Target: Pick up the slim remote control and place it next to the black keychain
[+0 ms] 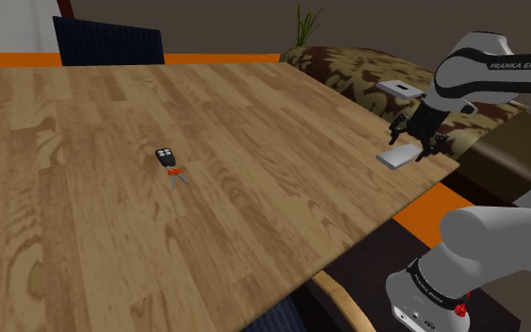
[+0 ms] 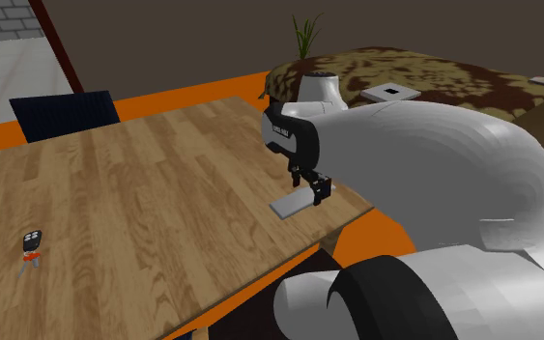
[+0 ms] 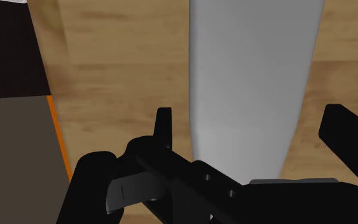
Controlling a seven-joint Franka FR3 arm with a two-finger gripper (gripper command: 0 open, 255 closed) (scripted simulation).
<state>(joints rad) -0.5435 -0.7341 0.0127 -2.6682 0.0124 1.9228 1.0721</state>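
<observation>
Wooden table [image 1: 254, 198], corner nearest my stand: one pale grey slim remote [image 3: 254, 57], lying lengthwise between the jaws of my gripper [image 3: 252, 113]. Jaws apart, neither touching it. Black keychain [image 1: 165, 156]: mid-table, well apart from the remote.

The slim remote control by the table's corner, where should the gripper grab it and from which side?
Come straight down and close on the slim remote control across its narrow width, at its two long edges. It lies flat on the wooden table, so only those thin sides can be pinched. The open gripper hangs over it, a finger each side.
</observation>
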